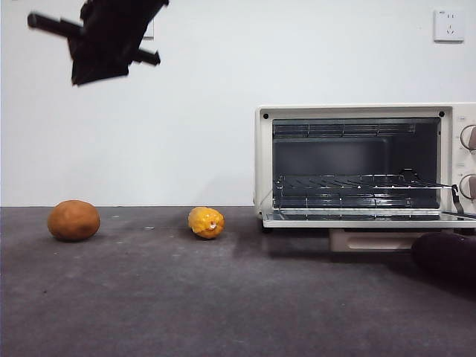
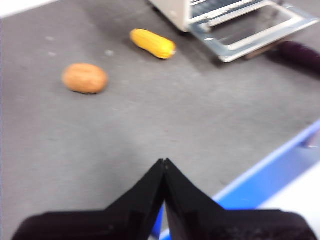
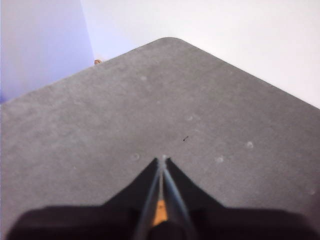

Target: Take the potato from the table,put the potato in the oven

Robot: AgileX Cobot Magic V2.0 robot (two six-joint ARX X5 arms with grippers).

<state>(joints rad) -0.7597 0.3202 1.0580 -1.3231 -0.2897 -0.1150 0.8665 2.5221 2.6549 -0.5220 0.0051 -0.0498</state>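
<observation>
On the table (image 1: pixel 223 297), the potato (image 2: pixel 85 78) lies ahead of the left gripper (image 2: pixel 163 162), jaws closed, empty; right gripper (image 3: pixel 162 161) likewise closed, facing bare table; right arm nearer.

Matte black left gripper (image 2: pixel 164 162): two wedge jaws tapering to sharp tips off a wide black base. Right gripper (image 3: pixel 162 161) the same, with grey inner faces and an orange patch low between them. Front view: blurred black arm (image 1: pixel 104 33), thin rods sticking out sideways.

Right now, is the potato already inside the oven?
No, the potato lies on the table, well apart from the open oven.
</observation>
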